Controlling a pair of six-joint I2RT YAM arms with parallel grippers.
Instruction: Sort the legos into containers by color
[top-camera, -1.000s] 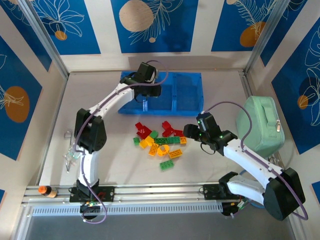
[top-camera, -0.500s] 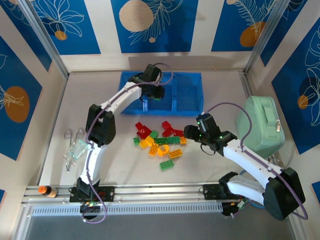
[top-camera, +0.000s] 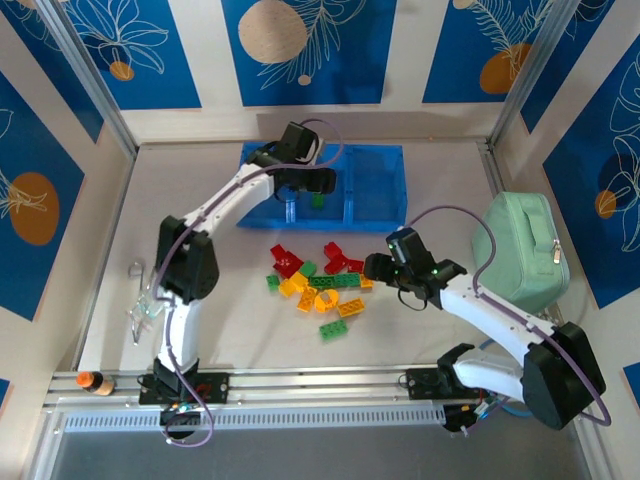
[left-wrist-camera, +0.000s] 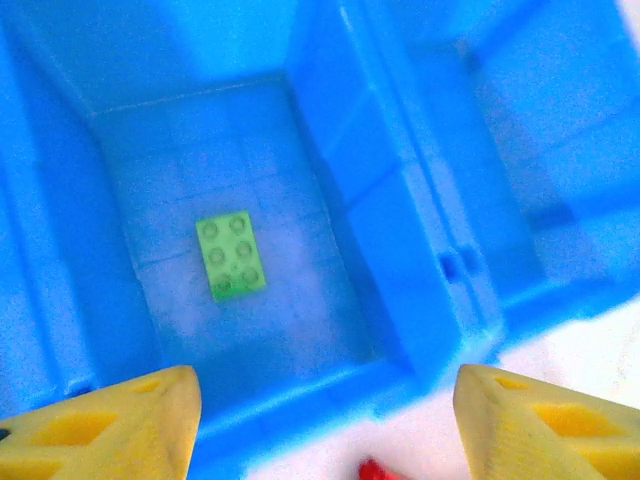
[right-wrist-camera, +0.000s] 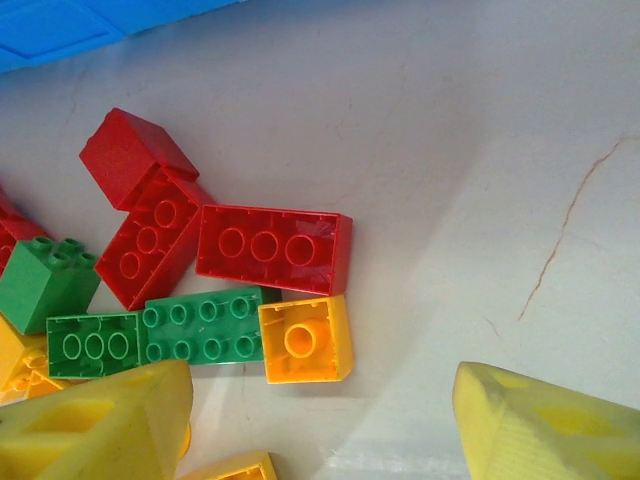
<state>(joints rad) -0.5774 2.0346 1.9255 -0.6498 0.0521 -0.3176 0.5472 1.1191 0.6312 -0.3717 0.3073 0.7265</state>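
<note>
Since the earlier frames, a green lego (top-camera: 317, 201) is being seen in the top view dropped into the middle compartment (top-camera: 322, 172) of the blue bin (top-camera: 378, 185) at the far edge of the table (top-camera: 190, 190), below the left gripper (top-camera: 316, 186), now spread. In the left wrist view it is being shown flat on the floor beyond parted fingers (left-wrist-camera: 110, 425). In the right wrist view, the right gripper (right-wrist-camera: 320, 420), spread, is being held over loose legos (right-wrist-camera: 273, 248) near the table's middle.
</note>
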